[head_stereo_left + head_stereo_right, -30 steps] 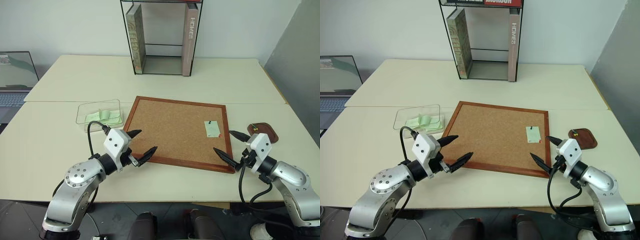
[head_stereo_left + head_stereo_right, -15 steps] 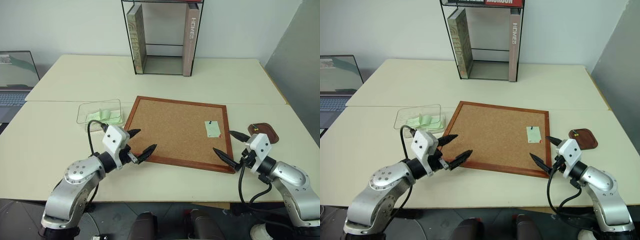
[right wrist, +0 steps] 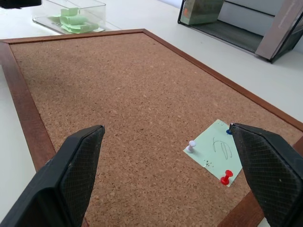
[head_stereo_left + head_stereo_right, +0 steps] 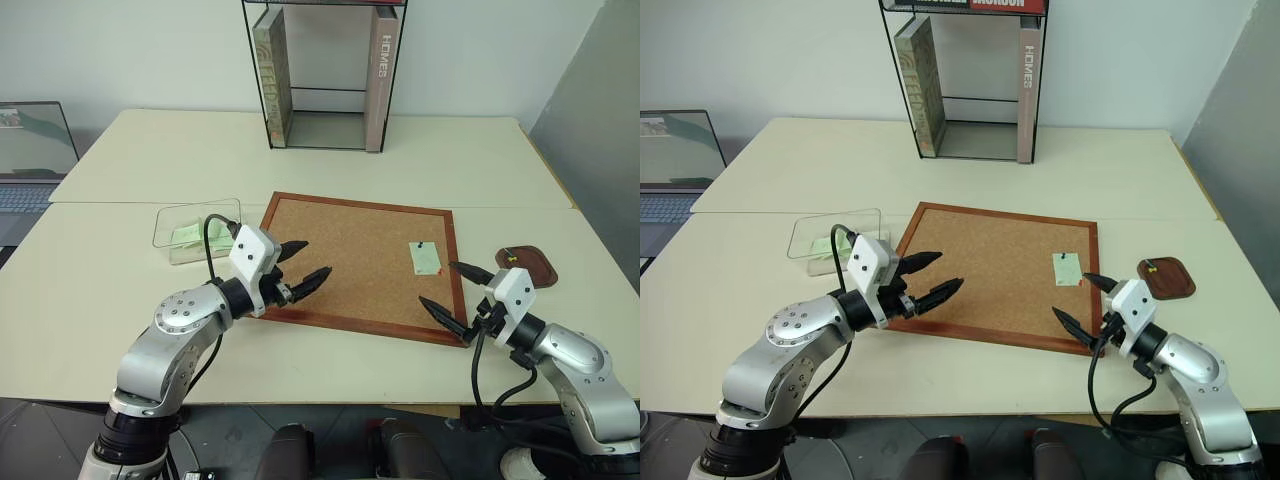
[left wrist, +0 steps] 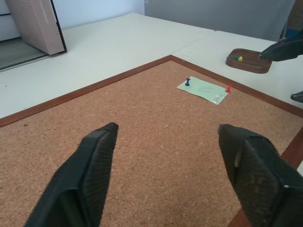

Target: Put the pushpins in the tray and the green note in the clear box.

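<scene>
The green note lies flat near the right edge of the corkboard. Three pushpins hold it: a blue one, a red one and a white one. The dark brown tray sits on the table right of the board, with a yellow pin and a green one in it. Left of the board, the clear box holds folded green slips. My left gripper hovers open over the board's left part, far from the note. My right gripper is open at the board's near right corner, just short of the note.
A tall black wire shelf with books stands at the back of the table. A laptop sits at the far left. The table's right edge runs just beyond the tray, and its front edge lies close behind both grippers.
My left gripper has moved forward and to the right, from the board's near left part to further in over the cork. The right gripper has stayed in place.
</scene>
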Controlling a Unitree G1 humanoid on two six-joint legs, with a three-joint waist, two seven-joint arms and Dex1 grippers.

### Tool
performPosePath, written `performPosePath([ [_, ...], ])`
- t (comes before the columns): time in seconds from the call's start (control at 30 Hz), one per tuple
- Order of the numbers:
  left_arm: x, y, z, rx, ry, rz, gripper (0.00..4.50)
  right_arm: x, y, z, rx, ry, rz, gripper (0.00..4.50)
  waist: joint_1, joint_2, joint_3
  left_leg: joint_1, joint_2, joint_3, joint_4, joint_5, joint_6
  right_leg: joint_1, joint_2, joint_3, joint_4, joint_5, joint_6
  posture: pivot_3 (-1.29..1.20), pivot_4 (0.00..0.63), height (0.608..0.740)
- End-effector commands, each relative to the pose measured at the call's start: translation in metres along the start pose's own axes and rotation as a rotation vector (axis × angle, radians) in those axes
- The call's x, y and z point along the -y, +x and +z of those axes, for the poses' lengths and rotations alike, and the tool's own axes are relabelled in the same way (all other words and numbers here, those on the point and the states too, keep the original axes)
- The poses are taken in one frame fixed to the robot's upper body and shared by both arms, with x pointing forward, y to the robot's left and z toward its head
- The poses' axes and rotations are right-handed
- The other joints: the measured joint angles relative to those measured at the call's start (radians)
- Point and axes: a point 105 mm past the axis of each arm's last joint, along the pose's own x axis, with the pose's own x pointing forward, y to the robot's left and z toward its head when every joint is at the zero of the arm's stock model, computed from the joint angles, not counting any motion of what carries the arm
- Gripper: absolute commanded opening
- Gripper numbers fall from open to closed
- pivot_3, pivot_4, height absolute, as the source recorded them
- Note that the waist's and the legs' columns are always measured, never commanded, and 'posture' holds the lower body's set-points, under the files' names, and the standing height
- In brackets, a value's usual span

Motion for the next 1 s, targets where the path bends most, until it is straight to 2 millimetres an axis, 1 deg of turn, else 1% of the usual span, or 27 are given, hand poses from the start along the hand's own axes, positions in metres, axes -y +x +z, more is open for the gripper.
performPosePath([
  [0.03, 0.0, 0.008, 0.007, 0.013, 0.04, -0.004, 2.65, -0.001, 0.0, 0.013, 0.045, -0.034, -0.005, 4.5, 0.0, 0.0, 0.0, 0.0, 0.0, 0.0, 0.0, 0.0, 0.0, 0.0, 0.0, 0.0, 0.0, 0.0, 0.0, 0.0, 0.15, 0.74],
  [0.17, 0.0, 0.019, 0.002, -0.005, 0.042, -0.006, 1.83, 0.0, 0.002, 0.014, 0.048, -0.036, -0.003, 4.5, 0.0, 0.0, 0.0, 0.0, 0.0, 0.0, 0.0, 0.0, 0.0, 0.0, 0.0, 0.0, 0.0, 0.0, 0.0, 0.0, 0.15, 0.74],
  [0.2, 0.001, 0.024, 0.001, -0.013, 0.043, -0.014, 1.75, 0.0, 0.003, 0.014, 0.049, -0.038, 0.001, 4.5, 0.0, 0.0, 0.0, 0.0, 0.0, 0.0, 0.0, 0.0, 0.0, 0.0, 0.0, 0.0, 0.0, 0.0, 0.0, 0.0, 0.15, 0.74],
  [0.23, 0.002, 0.026, 0.0, -0.018, 0.044, -0.02, 1.48, 0.0, 0.004, 0.014, 0.05, -0.039, 0.003, 4.5, 0.0, 0.0, 0.0, 0.0, 0.0, 0.0, 0.0, 0.0, 0.0, 0.0, 0.0, 0.0, 0.0, 0.0, 0.0, 0.0, 0.15, 0.74],
  [0.3, 0.004, 0.033, -0.003, -0.03, 0.047, -0.037, 1.18, 0.0, 0.005, 0.016, 0.053, -0.042, 0.009, 4.5, 0.0, 0.0, 0.0, 0.0, 0.0, 0.0, 0.0, 0.0, 0.0, 0.0, 0.0, 0.0, 0.0, 0.0, 0.0, 0.0, 0.15, 0.74],
  [0.47, 0.004, 0.059, -0.004, -0.015, 0.073, -0.037, 0.07, 0.001, 0.009, 0.018, 0.058, -0.047, 0.007, 4.5, 0.001, 0.0, 0.0, 0.0, 0.0, 0.0, 0.0, 0.0, 0.0, 0.0, 0.0, 0.0, 0.0, 0.0, 0.0, 0.0, 0.15, 0.74],
  [0.53, 0.004, 0.068, -0.006, -0.012, 0.072, -0.031, 0.01, 0.002, 0.01, 0.019, 0.062, -0.048, 0.003, 4.5, 0.001, 0.0, 0.0, 0.0, -0.001, 0.0, 0.0, 0.0, 0.0, 0.0, 0.0, 0.0, 0.0, 0.0, 0.0, 0.0, 0.15, 0.74],
  [0.67, 0.001, 0.077, -0.017, -0.03, 0.052, -0.009, 0.01, 0.003, 0.011, 0.02, 0.06, -0.048, -0.009, 4.5, -0.002, 0.0, 0.0, 0.0, -0.001, 0.0, 0.0, 0.0, 0.0, 0.0, 0.0, 0.0, 0.0, 0.0, 0.0, 0.0, 0.15, 0.74],
  [0.8, -0.003, 0.081, -0.044, -0.099, -0.017, 0.01, 0.01, 0.01, 0.015, 0.017, 0.036, -0.028, -0.068, 4.5, -0.001, 0.0, 0.0, 0.0, -0.001, 0.0, 0.0, 0.0, 0.0, 0.0, 0.0, 0.0, 0.0, 0.0, 0.0, 0.0, 0.15, 0.74],
  [0.9, -0.001, 0.083, -0.062, -0.143, -0.051, -0.006, 0.01, 0.017, 0.02, 0.019, 0.032, 0.009, -0.114, 4.5, -0.001, 0.0, 0.0, 0.0, 0.0, 0.0, 0.001, 0.0, 0.0, 0.0, 0.0, 0.0, 0.001, 0.0, 0.0, 0.0, 0.15, 0.74],
  [1.0, -0.001, 0.084, -0.07, -0.159, -0.043, -0.013, 0.01, 0.024, 0.028, 0.019, 0.008, 0.034, -0.148, 4.5, 0.0, 0.0, 0.0, 0.0, -0.001, 0.0, 0.001, 0.0, 0.0, 0.0, 0.0, 0.0, 0.002, 0.0, 0.0, 0.0, 0.15, 0.74],
])
